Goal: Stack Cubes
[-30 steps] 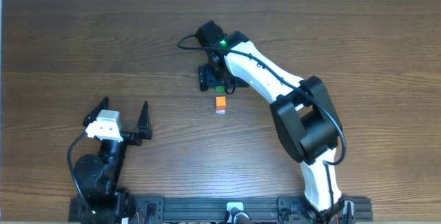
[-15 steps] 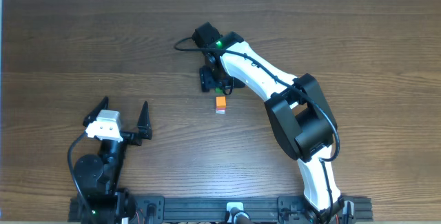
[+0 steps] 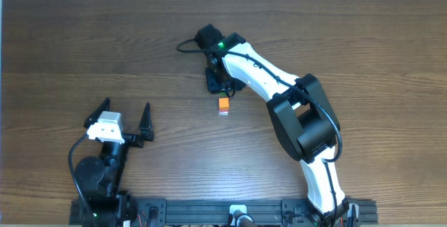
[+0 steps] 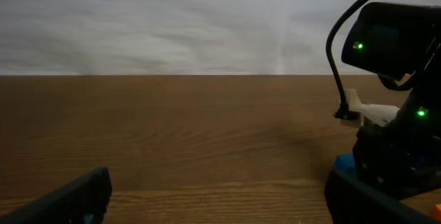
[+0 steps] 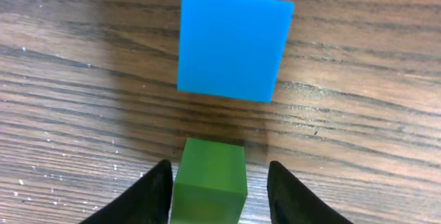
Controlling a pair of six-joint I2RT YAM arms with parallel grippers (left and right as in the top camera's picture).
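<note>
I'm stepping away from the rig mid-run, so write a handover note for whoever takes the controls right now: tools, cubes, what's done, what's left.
Left tool: open, holding nothing, raised near its own base.
Right tool: open, straddling the green cube, not yet clamped.
Cubes: the green cube sits on the table beside the blue cube, not touching it. The orange cube lies apart, nearer the arm bases.
Done: the orange cube is stacked on a red and a white one.
Left: grip the green cube, probably set it on the orange one, then add the blue.
</note>
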